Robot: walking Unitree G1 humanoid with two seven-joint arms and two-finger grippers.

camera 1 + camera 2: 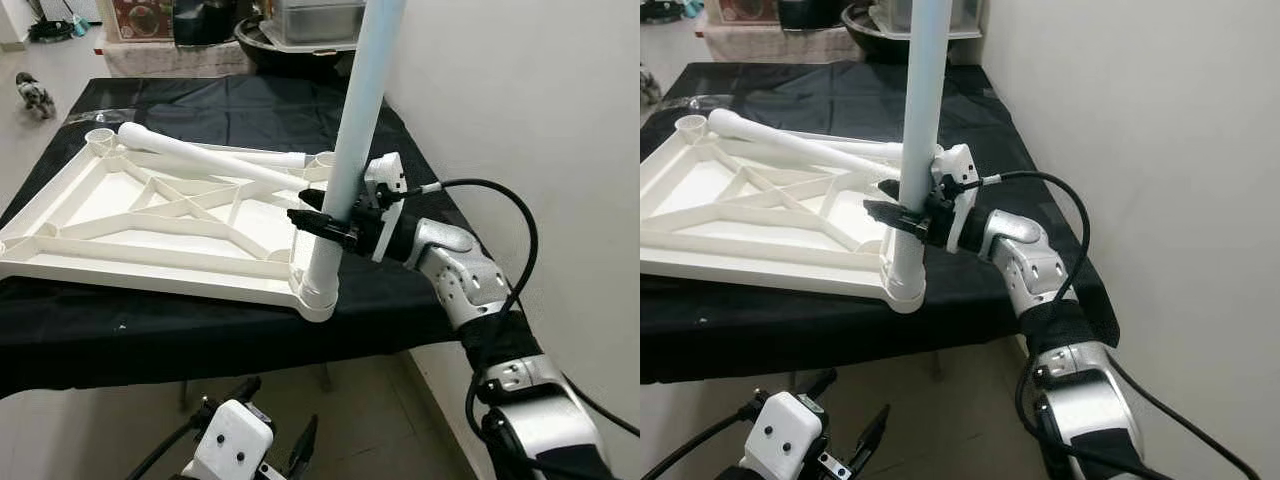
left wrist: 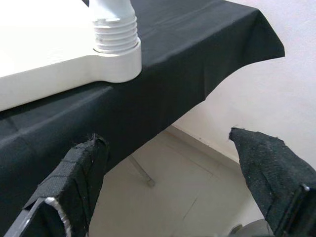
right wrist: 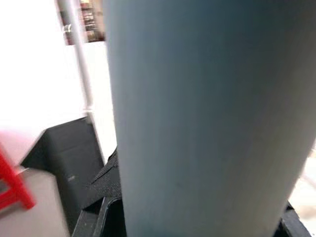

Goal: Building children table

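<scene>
Gripping the upright leg (image 1: 352,150) low on its shaft, the right pincer (image 1: 330,226) is clamped on it, probably to screw its threaded foot into the corner socket (image 1: 318,298) of the upturned tabletop (image 1: 150,225) on the black-draped worktop (image 1: 250,330). Two more legs lie across the tabletop. The left pincer (image 2: 173,182) hangs apart below the worktop's edge; the wall (image 1: 520,100) crowds the right arm.

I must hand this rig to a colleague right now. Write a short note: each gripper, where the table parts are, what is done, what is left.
Right gripper: shut on the upright leg, low down, just above the corner socket nearest the robot on the right.
Left gripper: open, idle below the edge of the black-covered table.
Tabletop: upside down on the cloth. Two more legs lie loose across it.
Done: upright leg's threaded end is in the socket; how tight, cannot tell.
Left: mount the two loose legs; the far sockets are open.
</scene>
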